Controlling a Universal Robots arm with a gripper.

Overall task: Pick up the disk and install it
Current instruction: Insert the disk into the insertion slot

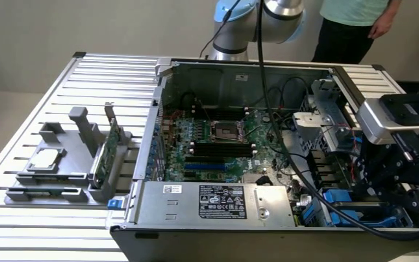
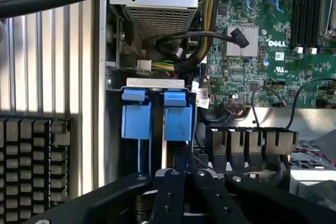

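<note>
Two blue plastic carrier ends stand side by side in the drive bay at the corner of the open computer case. The disk [image 2: 177, 116] is the one nearer the motherboard; its metal body and label are hidden down in the bay. My gripper [image 2: 181, 157] hangs right over this carrier, its black fingers [image 2: 169, 192] drawn together with the tips at the carrier's edge. In the exterior view the gripper [image 1: 370, 191] reaches into the case's near corner on the exterior view's right, beside the blue rails [image 1: 338, 197].
The second blue carrier [image 2: 136, 114] sits beside the disk. Power supply [image 1: 217, 201], motherboard [image 1: 217, 136] and loose black cables [image 2: 199, 38] crowd the case. A grey fixture [image 1: 64, 164] holds a square chip and a green card. A person [image 1: 351, 22] stands behind the table.
</note>
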